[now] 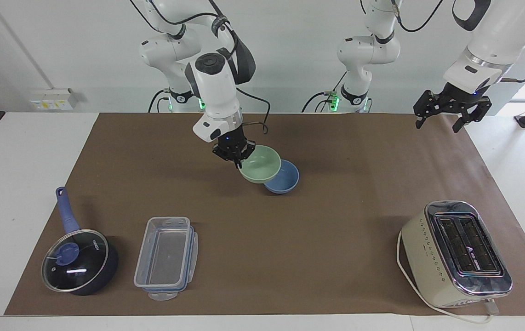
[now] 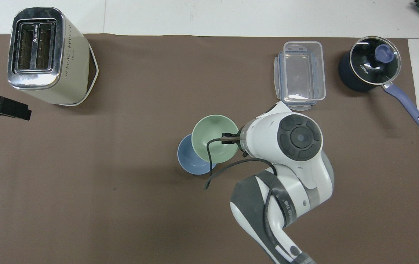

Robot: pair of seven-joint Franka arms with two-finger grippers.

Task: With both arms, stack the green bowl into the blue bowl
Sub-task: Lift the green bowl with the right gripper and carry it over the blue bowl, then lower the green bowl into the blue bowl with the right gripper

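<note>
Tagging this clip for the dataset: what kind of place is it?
Likely a robot lab staged as a kitchen: a brown mat on a white table, a toaster, a lidded saucepan, white arms mounted at the edge.

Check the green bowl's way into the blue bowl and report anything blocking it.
Nothing visible blocks it. The right gripper holds the green bowl by its rim, raised and partly over the blue bowl, which is empty. The left gripper waits, open, above the left arm's end of the table.
</note>
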